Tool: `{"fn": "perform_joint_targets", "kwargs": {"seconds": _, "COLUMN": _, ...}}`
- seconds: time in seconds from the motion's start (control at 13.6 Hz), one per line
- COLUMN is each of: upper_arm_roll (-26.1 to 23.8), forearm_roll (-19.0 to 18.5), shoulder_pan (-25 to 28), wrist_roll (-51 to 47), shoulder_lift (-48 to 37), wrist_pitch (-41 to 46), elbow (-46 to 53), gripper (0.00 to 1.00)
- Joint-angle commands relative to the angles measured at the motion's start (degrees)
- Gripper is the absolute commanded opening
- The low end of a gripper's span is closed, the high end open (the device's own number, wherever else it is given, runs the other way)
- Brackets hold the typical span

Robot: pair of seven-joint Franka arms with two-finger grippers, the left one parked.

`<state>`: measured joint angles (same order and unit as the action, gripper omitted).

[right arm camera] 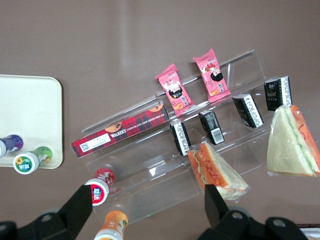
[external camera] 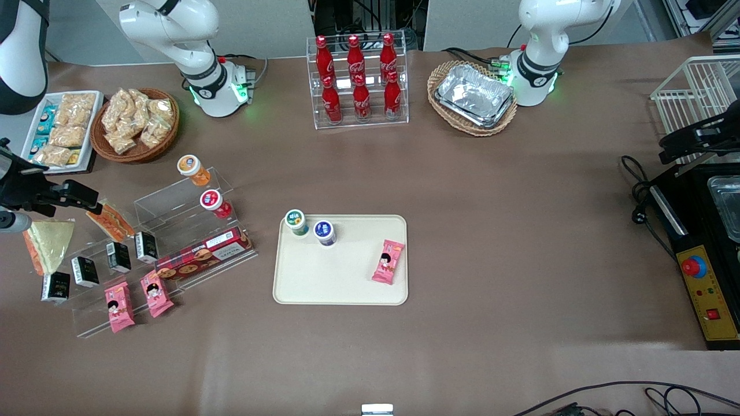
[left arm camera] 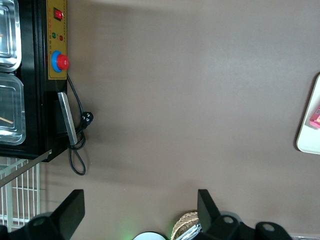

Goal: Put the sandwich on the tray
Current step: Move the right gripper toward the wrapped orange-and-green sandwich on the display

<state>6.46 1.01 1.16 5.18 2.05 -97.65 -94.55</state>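
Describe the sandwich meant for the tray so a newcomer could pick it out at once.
Find the clear acrylic step display toward the working arm's end of the table. At its outer end, under the open gripper, lies the sandwich, a wrapped wedge with broad pale cream bread faces. The smaller wedge beside it shows bright orange stripes instead.

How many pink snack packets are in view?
3. One pink packet lies on the tray; two sit side by side on the clear display stand's lowest step. The end effector hovers over that stand.

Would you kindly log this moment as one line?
gripper: open, above display rack | sandwich: on rack, ungrasped | tray: sandwich absent
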Motion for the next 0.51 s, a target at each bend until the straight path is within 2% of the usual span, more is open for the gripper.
{"fn": "perform_joint_targets", "kwargs": {"seconds": 0.0, "upper_arm_roll": -0.13, "forearm_roll": -0.65, "shoulder_pan": -0.02, "wrist_roll": 1.67, "shoulder_lift": -0.82, "wrist_pitch": -1.13, "elbow": 0.15, "gripper": 1.00}}
{"fn": "perform_joint_targets", "kwargs": {"seconds": 0.44, "upper_arm_roll": 0.22, "forearm_roll": -1.98, "shoulder_pan": -0.54, "wrist_roll": 0.79, "shoulder_lift": -0.64, "wrist_pitch": -1.31, "elbow": 0.15, "gripper": 1.00}}
